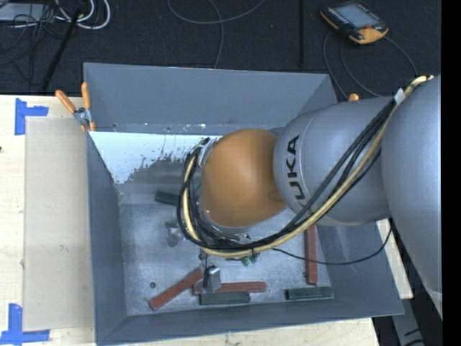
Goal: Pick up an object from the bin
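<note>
My gripper [209, 278] comes down from under the orange cover near the bin's front wall. It stands right over the spot where a tilted reddish-brown bar [175, 292] meets a flat reddish-brown bar [242, 287]. A dark green bar [225, 299] lies just in front of them, along the front wall. The gripper's tip touches or hovers just above the upper end of the tilted bar; which of the two I cannot tell.
Another reddish-brown bar [311, 256] lies lengthwise at the right, with a dark green bar [308, 293] across its near end. A small grey piece [173, 233] and a dark green piece [166, 197] lie at the left. The arm and its cables cover the bin's middle.
</note>
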Motion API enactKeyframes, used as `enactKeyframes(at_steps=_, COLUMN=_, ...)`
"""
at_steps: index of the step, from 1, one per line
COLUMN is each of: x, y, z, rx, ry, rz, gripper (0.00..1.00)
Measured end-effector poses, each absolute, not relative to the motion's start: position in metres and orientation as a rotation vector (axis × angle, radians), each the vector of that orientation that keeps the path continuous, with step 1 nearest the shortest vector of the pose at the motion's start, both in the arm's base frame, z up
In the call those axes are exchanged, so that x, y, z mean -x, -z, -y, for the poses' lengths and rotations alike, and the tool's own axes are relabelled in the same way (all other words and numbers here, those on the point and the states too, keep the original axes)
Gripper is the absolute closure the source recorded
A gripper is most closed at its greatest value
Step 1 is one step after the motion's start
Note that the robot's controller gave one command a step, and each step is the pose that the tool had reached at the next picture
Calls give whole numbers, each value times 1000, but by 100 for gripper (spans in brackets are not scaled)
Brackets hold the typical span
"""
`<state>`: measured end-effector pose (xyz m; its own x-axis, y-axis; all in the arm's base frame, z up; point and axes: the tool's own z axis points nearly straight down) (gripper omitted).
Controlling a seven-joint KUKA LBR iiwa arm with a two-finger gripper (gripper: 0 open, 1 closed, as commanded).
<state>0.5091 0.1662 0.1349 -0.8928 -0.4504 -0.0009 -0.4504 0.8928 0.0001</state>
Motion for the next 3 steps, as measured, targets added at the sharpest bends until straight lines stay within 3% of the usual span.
enactKeyframes(at_steps=1, x=-515, y=-81, z=-182, rx=1164, ry=0, rz=-2916, gripper=0)
enactKeyframes(at_steps=2, x=-505, y=-71, z=-154, rx=1043, ry=-2, rz=-2961, gripper=100)
enactKeyframes(at_steps=3, x=-505, y=-71, z=-154, rx=1043, ry=-2, rz=-2962, gripper=100)
